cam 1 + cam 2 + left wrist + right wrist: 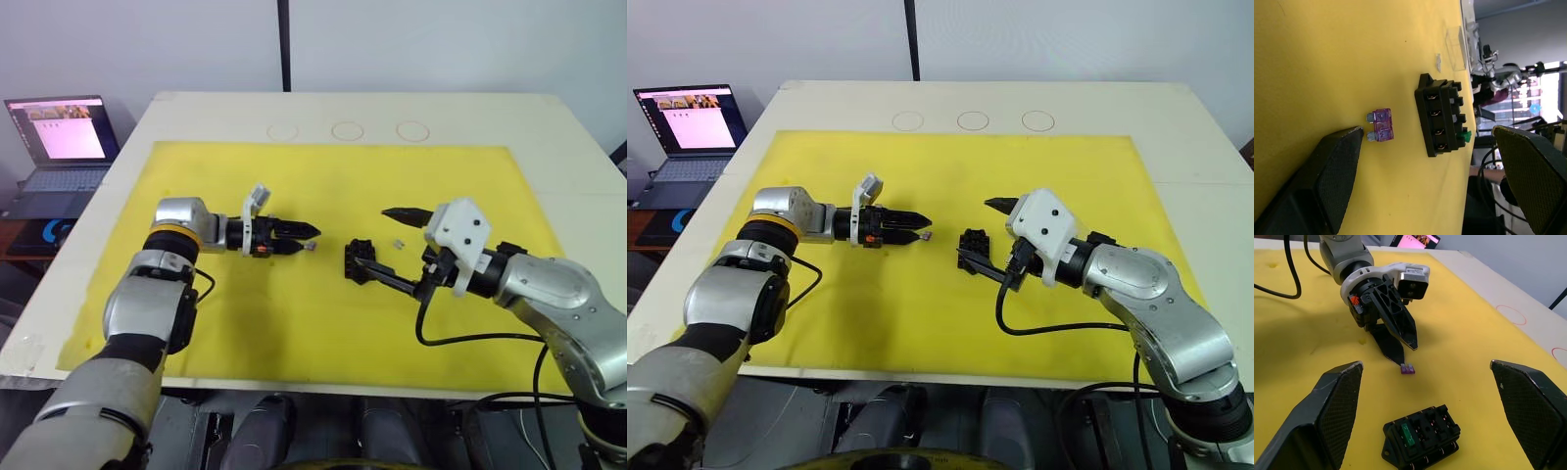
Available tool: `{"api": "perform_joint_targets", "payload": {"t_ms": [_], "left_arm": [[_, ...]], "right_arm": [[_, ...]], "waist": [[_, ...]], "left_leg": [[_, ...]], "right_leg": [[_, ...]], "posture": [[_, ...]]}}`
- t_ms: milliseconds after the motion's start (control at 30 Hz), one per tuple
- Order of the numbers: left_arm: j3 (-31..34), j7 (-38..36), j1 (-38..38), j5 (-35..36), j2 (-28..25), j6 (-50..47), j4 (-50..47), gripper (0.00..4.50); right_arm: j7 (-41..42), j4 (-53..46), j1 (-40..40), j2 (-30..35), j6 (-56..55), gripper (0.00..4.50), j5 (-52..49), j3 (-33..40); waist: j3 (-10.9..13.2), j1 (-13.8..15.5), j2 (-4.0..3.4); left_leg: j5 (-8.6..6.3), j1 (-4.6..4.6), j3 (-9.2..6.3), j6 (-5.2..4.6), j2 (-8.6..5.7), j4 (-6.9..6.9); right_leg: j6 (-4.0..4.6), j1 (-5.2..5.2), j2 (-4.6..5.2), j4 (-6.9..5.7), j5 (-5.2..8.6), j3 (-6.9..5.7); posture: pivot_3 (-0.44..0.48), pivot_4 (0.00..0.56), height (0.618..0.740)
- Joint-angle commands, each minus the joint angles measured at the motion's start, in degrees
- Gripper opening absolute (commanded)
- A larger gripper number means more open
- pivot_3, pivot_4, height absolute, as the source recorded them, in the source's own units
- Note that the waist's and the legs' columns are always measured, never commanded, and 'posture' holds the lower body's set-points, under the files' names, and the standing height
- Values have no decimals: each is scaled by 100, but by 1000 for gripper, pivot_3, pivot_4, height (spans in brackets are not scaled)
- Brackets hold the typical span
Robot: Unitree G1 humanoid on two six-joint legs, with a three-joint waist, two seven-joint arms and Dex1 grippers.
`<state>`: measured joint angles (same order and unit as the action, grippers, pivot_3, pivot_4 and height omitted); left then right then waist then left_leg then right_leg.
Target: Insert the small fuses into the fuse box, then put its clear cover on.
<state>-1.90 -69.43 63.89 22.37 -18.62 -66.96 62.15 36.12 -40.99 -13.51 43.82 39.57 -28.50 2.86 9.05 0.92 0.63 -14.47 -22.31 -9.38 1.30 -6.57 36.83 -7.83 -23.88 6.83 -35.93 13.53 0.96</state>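
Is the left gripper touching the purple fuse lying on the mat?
Apart. The left wrist view shows yellow mat between the purple fuse and the nearer finger of the open left gripper; the fuse lies flat, beside the fuse box.

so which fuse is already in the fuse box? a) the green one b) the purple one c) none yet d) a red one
a: a green fuse sits in a slot of the fuse box, while the purple fuse lies on the yellow mat just off the tip of the left gripper.
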Motion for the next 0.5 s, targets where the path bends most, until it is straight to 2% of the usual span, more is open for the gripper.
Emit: {"api": "perform_joint_targets", "payload": {"t_ms": [33, 400, 500], "left_arm": [[108, 164, 56, -56, 333, -62, 228, 4500], [325, 456, 22, -213, 427, 14, 326, 4500], [342, 674, -63, -304, 430, 149, 352, 3558]], "right_arm": [[-79, -237, -90, -61, 15, 4455, -92, 83], [-156, -336, -47, -37, 120, 4455, -192, 140], [-162, -342, -42, -26, 121, 4500, -209, 137]], "waist": [[0, 12, 0], [0, 119, 0], [0, 125, 0]], "left_leg": [[-1, 0, -4, -1, -1, 3], [-14, 2, -18, -23, -8, 17], [-14, 4, -18, -23, -8, 17]], "right_leg": [[-1, 3, 0, 0, 1, -2], [-6, 20, 0, 4, 3, -4], [-6, 23, 0, 4, 3, -4]], "posture": [[0, 150, 740], [0, 150, 740], [0, 150, 740]]}}
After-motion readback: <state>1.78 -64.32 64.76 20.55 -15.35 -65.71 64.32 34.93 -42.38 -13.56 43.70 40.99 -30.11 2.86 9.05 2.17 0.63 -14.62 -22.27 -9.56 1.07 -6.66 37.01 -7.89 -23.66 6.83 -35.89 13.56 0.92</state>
